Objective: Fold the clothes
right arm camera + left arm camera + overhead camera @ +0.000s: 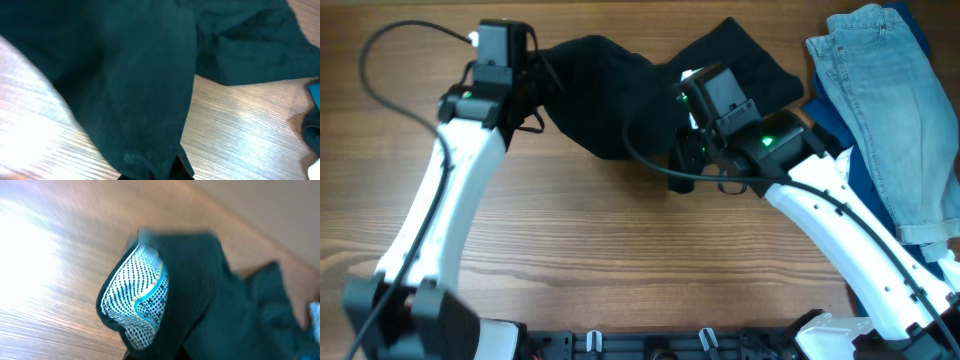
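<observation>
Both are clamped on the black garment (600,90): it drapes straight off the right gripper (167,172), and the left gripper (525,95) pinches a bunch, dotted white pocket lining (140,295) just ahead. Wooden table (620,250) below. Jeans (880,100) and dark blue fabric (832,128) sit further out, past the right one.

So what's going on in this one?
Two robot arms are working on a black garment on a wooden table. The left hand is shut on its left end, where a dotted lining shows. The right hand is shut on a fold nearer the middle. The garment is bunched, not yet folded flat. Light blue jeans lie at the right edge.
</observation>
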You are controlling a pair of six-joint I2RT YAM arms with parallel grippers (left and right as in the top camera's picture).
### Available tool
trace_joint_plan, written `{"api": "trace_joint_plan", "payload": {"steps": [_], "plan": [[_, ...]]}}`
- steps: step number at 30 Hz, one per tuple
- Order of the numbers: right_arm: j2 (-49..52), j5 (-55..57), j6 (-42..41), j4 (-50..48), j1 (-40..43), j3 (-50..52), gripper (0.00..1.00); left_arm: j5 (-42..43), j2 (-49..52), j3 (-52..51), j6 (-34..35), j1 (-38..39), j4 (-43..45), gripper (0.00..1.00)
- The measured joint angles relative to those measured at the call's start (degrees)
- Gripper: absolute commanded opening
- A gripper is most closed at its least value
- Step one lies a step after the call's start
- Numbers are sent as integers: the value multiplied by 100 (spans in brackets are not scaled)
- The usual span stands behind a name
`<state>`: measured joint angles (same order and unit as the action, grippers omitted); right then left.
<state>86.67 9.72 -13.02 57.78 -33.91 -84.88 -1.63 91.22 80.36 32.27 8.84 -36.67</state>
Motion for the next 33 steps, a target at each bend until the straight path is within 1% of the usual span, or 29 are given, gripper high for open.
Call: {"api": "trace_joint_plan", "payload": {"steps": [3, 7, 11, 15, 18, 25, 33], "plan": [[0, 306, -111, -214, 256, 2, 5, -455, -525, 0, 0, 0, 2, 4], [-2, 468, -98, -612, 817, 2, 4, -800, -791, -2, -4, 0, -13, 4], [-2, 551, 201, -975, 1602, 2, 4, -931, -874, -2, -4, 0, -33, 4], [-2, 485, 549, -1412, 2310, 2, 4, -848, -898, -2, -4, 33, -31, 4], [-2, 404, 789, -1475, 2435, -28, 4, -748, -992, -2, -4, 98, -13, 4], [-2, 382, 1290, -1478, 2481, -575, 4, -706, -1416, -2, -4, 98, 42, 4], [-2, 428, 1746, -1954, 2481, -970, 4, -706, -1917, -9, -22, 98, 627, 4]]}}
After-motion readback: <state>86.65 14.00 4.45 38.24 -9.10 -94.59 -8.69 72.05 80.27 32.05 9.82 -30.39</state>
